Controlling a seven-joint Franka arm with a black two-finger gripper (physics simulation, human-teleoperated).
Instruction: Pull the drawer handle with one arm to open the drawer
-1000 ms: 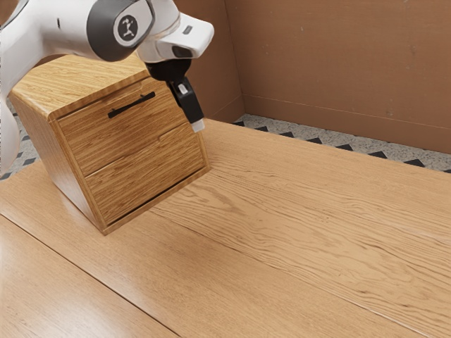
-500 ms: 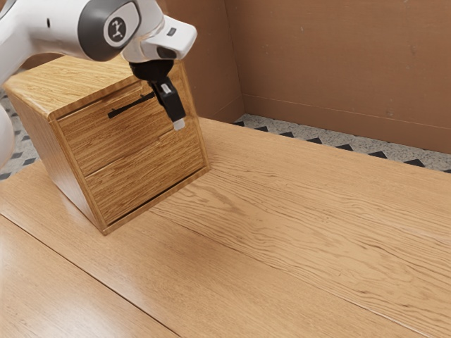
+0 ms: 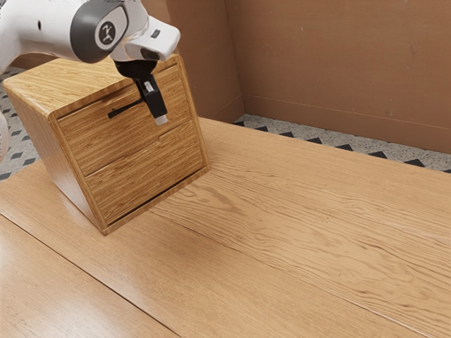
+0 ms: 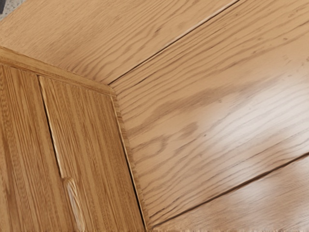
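A wooden cabinet with two drawers stands tilted on the table at the exterior view's left. The top drawer carries a black bar handle. My gripper points down and slightly to the exterior view's right, in front of the top drawer. It covers the handle's right end. Whether it touches the handle I cannot tell. The drawer front sits flush with the cabinet. In the wrist view the cabinet's front lies just under the hand, beside the table top.
The wooden table stretches wide to the exterior view's right of the cabinet. Brown walls stand behind, above a strip of patterned floor.
My hand has moved to the exterior view's left and slightly up, from the cabinet's right edge to the right end of the black handle. The drawer has not moved.
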